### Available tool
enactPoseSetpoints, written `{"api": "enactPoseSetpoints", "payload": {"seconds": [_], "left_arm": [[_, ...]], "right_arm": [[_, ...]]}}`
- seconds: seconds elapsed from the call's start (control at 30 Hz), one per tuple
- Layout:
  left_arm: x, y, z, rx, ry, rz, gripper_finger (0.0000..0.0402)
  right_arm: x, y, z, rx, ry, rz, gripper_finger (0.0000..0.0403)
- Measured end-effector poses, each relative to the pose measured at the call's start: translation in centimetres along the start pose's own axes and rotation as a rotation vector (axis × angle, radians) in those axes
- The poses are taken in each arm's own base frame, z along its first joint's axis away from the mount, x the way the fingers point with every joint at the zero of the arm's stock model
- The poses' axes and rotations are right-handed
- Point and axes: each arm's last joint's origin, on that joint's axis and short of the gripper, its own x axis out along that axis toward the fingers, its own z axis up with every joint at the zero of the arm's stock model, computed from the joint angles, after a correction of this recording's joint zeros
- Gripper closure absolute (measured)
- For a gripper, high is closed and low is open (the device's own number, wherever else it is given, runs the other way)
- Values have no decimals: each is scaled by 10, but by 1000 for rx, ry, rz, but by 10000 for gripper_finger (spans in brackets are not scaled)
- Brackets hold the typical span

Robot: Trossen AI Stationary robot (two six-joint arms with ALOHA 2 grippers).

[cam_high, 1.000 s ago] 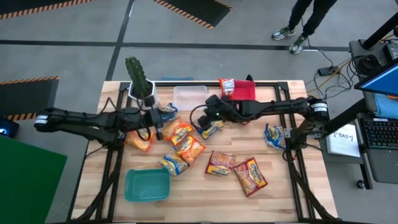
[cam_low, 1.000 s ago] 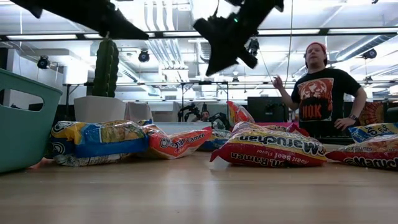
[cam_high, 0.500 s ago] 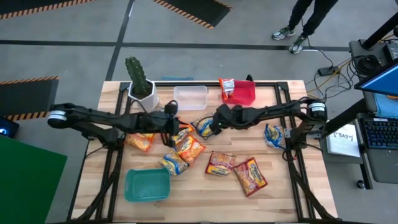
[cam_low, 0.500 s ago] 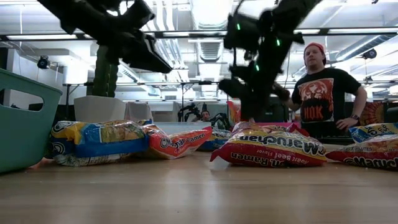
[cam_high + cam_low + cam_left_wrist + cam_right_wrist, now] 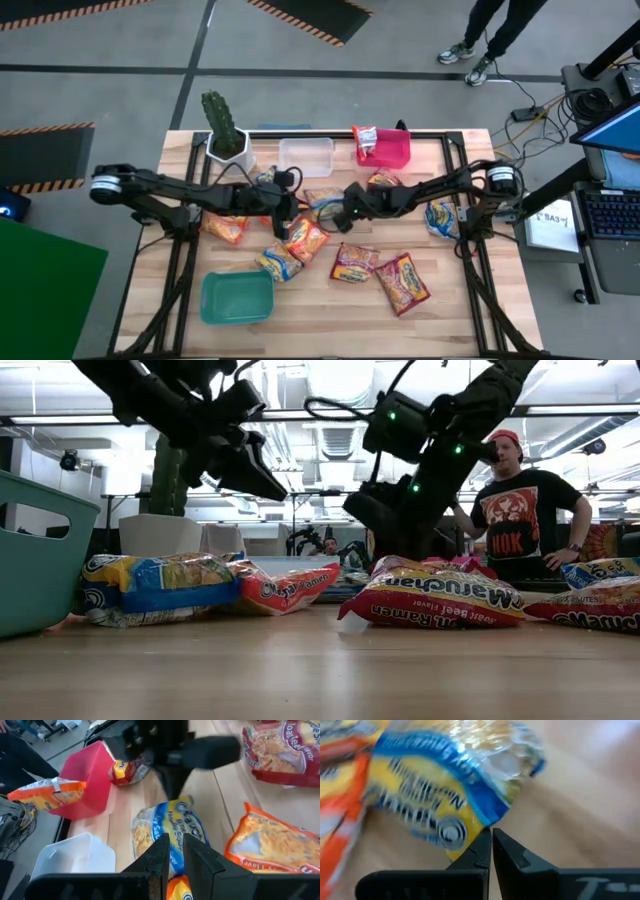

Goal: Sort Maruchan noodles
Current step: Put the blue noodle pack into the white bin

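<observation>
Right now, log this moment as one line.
left gripper: shut, empty | right gripper: shut at blue packet | red bin: one packet

The high view looks down at a slant on the whole table (image 5: pixel 440 310). The low view looks level across the tabletop, close to the teal bin (image 5: pixel 40 555). Both wrist views look closely at the blue-yellow packet (image 5: pixel 165 832), lying near the red bin (image 5: pixel 87 785).

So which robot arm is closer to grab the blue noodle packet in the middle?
Probably the right. The right gripper is shut, its tips right at the corner of the blue packet. The left gripper points at the same packet but sits higher and a bit farther back.
</observation>
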Motion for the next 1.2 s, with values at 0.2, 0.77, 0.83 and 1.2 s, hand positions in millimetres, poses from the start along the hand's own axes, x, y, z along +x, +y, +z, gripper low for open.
{"api": "enactPoseSetpoints", "payload": {"seconds": [0.2,0.77,0.83,1.2], "left_arm": [[12,-2,-8,8,52,-11,365],[64,-2,-39,-14,186,-43,365],[67,-3,-43,-14,207,-50,365],[77,4,-60,-55,277,-42,365]], "right_arm": [[-15,17,4,-18,-25,69,394],[-37,6,18,134,-26,67,368],[-35,2,20,157,-11,66,346],[-28,-12,25,214,-22,72,167]]}}
